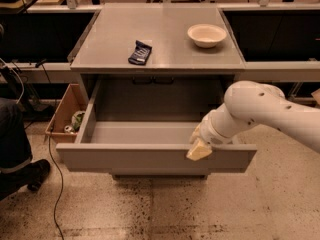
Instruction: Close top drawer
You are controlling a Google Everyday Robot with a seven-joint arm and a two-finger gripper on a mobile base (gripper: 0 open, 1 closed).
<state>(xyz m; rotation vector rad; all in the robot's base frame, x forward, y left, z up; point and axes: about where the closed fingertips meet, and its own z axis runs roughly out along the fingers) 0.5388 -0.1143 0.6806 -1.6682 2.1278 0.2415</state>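
The top drawer [150, 160] is a wide grey box, pulled far out of the grey cabinet [160, 39]. Its plain flat front panel faces me and its inside looks bare. My gripper [198, 150] hangs from the white arm [260, 109] that comes in from the right. It sits at the top edge of the front panel, right of the middle, and seems to touch it. Its cream-coloured tip points down and left.
A cream bowl [206, 34] and a dark packet [140, 52] lie on the cabinet top. A wooden crate [65, 115] with small items stands on the floor to the left. A person's leg and shoe [20, 164] and a cable are at the far left.
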